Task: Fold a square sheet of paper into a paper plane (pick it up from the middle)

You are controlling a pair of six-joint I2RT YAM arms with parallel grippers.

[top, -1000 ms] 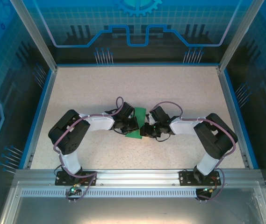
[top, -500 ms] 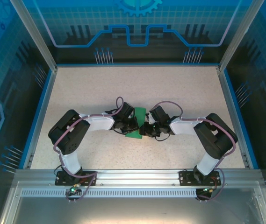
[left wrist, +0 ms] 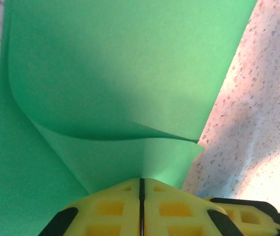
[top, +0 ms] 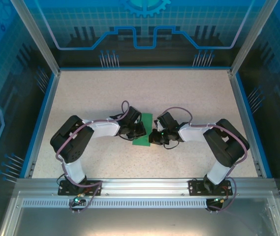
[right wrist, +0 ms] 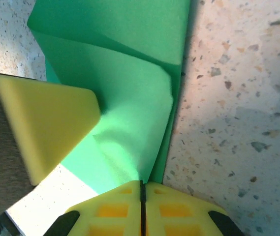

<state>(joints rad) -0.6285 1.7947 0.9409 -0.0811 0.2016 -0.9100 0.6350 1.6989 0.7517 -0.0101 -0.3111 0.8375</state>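
The square sheet of paper [top: 144, 129] is bright green and lies partly folded at the table's middle, between my two grippers. In the left wrist view its top layer [left wrist: 130, 73] curls up from the lower layer, and my left gripper [left wrist: 141, 179] is opening slightly at the raised fold. In the right wrist view a creased flap [right wrist: 135, 103] rises into my right gripper [right wrist: 142, 183], which is shut on its edge. One yellow finger [right wrist: 46, 123] of the left gripper presses on the paper from the left. From above, the left gripper [top: 140, 132] and right gripper [top: 153, 136] nearly meet over the sheet. A paper plane is out of view.
The speckled tabletop [top: 95, 98] is ringed by a blue rim [top: 41, 123] and clear enclosure walls. An aluminium rail [top: 144, 186] with both arm bases runs along the near edge.
My right gripper's jaws have closed onto the paper flap. Both arms have stayed almost where they were at the sheet.
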